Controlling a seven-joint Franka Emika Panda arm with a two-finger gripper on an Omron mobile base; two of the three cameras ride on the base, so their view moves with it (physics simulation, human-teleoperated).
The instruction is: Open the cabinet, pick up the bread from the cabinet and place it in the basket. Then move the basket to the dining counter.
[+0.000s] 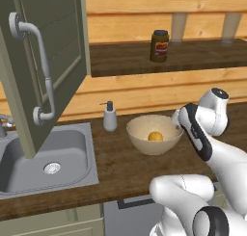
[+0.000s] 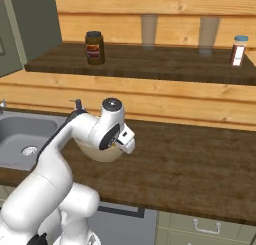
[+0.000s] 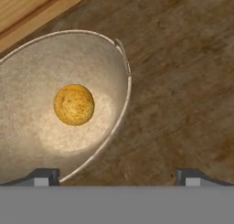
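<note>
Two dark finger tips of the gripper [image 3: 116,175], at the bottom corners of the hand view, stand wide apart and released, clasping nothing; one sits over the bowl's inside, the other over bare worktop, so they straddle the near rim.

Wide round beige-tan basket [image 3: 124,104], centre-left of frame, sits on the dark wood worktop [image 3: 183,81]. Judged rigid, smooth-rimmed and fairly light; the thin wall is likely the best hold, one finger inside and one outside. A smooth wall may slip or tip under a one-sided lift.

Small round golden-orange bread [image 3: 74,104] rests on the basket floor, left of centre, clear of the fingers. Likely soft and light.

Sage-green cabinet door [image 1: 43,61], upper left of the left base view, stands open.
</note>
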